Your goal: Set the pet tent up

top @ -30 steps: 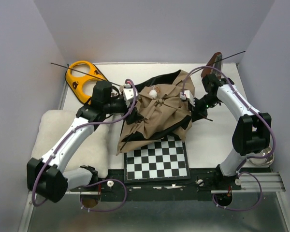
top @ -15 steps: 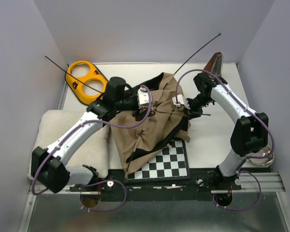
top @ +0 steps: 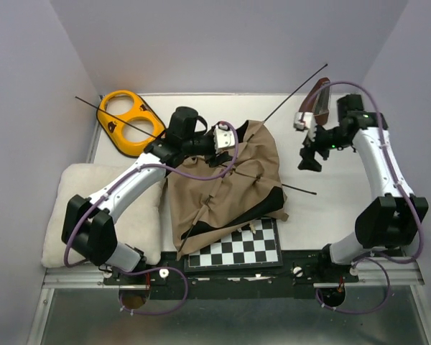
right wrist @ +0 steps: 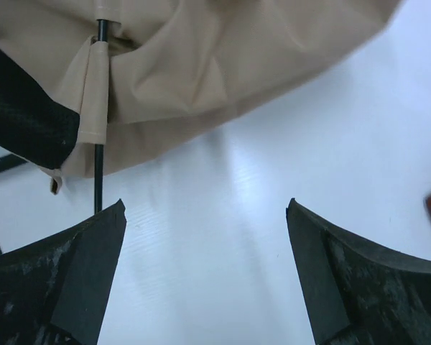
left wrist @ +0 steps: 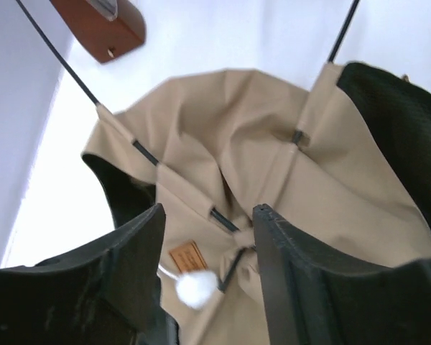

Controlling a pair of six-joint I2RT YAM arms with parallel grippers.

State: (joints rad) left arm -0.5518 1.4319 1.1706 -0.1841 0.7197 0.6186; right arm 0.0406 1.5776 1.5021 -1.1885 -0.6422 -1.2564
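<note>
The pet tent (top: 226, 183) lies slumped mid-table, tan fabric with black lining, its near edge over the chessboard. Thin black poles (top: 294, 90) stick out to the far left and far right. My left gripper (top: 233, 146) hovers over the tent's top. In the left wrist view its fingers (left wrist: 140, 244) stand apart around the pole crossing, the brown label (left wrist: 188, 257) and the white pom-pom (left wrist: 196, 287), open with a gap on both sides. My right gripper (top: 309, 159) hangs open to the right of the tent, with only bare table between its fingers (right wrist: 93, 244). Tent fabric (right wrist: 237, 57) and a pole end (right wrist: 99, 165) lie ahead of it.
An orange two-hole object (top: 126, 121) lies at the far left under a pole. A fluffy white cushion (top: 79, 194) sits at the left edge. The chessboard (top: 233, 244) is at the front centre. A brown wooden object (top: 317, 97) leans at the far right.
My right gripper opened, let go of the tent and drew back to the right. The left gripper slid right over the tent's top and narrowed somewhat. The tent shifted and slumped.
</note>
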